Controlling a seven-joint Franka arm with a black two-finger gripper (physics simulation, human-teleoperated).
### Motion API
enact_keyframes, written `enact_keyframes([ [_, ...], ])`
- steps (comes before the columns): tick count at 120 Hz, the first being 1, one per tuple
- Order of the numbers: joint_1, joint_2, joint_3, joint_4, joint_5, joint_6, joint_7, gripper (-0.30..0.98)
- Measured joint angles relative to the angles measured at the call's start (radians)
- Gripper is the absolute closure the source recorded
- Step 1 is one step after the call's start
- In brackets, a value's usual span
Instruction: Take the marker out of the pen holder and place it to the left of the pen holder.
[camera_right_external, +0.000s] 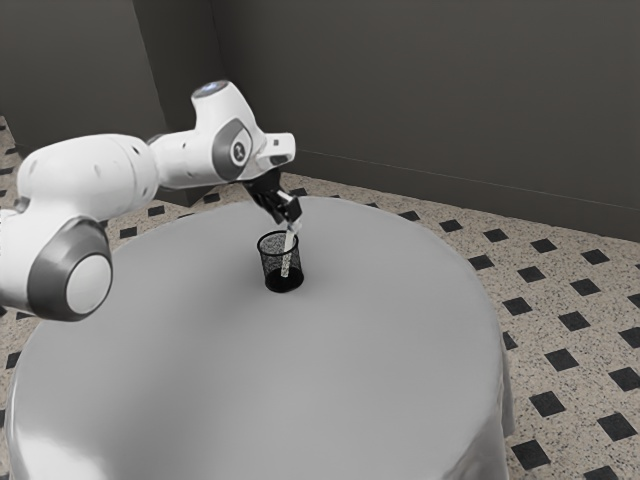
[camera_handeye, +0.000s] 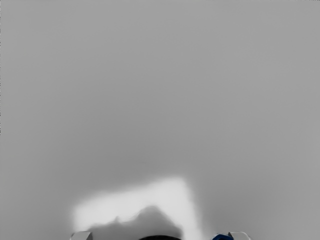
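Just above the pen holder's rim, my gripper (camera_right_external: 293, 223) points down in the exterior view. In the wrist view the two fingertips of the gripper (camera_handeye: 160, 236) stand wide apart at the lower edge. The black mesh pen holder (camera_right_external: 281, 263) stands upright on the table; the dark curve of the pen holder (camera_handeye: 160, 237) lies between the fingertips. Inside it leans the white marker (camera_right_external: 286, 262), its upper end close under the gripper. A blue bit, apparently the end of the marker (camera_handeye: 222, 237), is right beside one fingertip, away from the other.
A round table (camera_right_external: 270, 380) with a grey cloth carries the holder, which stands toward its far side. Beyond the table are a speckled tiled floor (camera_right_external: 560, 290) and a dark wall (camera_right_external: 430, 90).
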Motion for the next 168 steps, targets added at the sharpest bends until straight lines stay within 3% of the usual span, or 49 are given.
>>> enact_keyframes([
  [75, 0.000, 0.020, 0.000, 0.008, 0.014, 0.040, -0.045, 0.64],
  [168, 0.000, -0.029, 0.005, 0.146, 0.123, -0.241, -0.072, 0.71],
])
